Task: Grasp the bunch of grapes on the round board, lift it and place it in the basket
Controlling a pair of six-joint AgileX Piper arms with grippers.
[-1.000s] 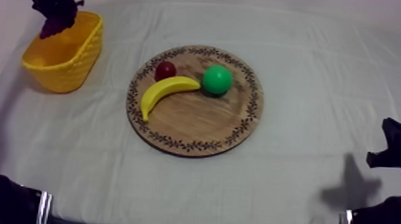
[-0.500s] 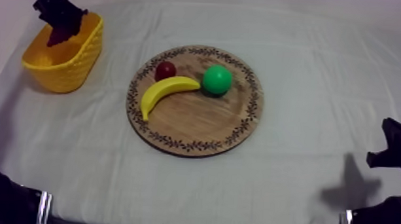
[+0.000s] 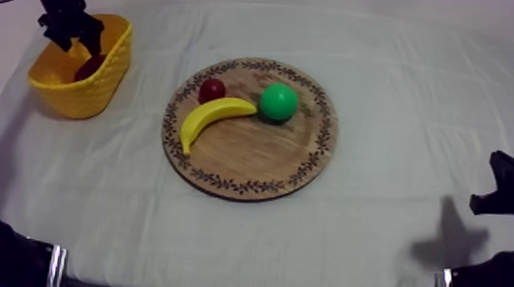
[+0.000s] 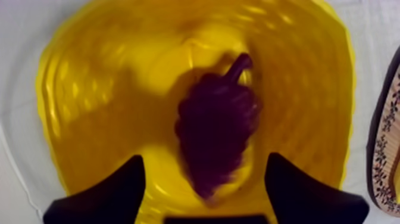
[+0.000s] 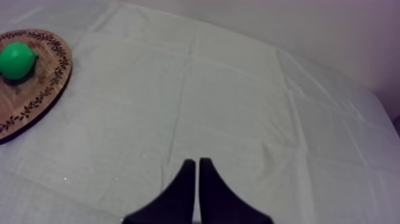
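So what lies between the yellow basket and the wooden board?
Just bare cloth between the yellow basket and the wooden board, in the top view.

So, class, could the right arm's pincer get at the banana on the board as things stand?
Probably yes: the right pincer, shut, has bare cloth before it up to the board, and the banana lies uncovered, with the pear beside its tip.

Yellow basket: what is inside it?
The bunch of grapes is inside the yellow basket, below the left fingers, which stand apart and do not hold it. The basket floor under the grapes is covered, so anything beneath cannot be seen.
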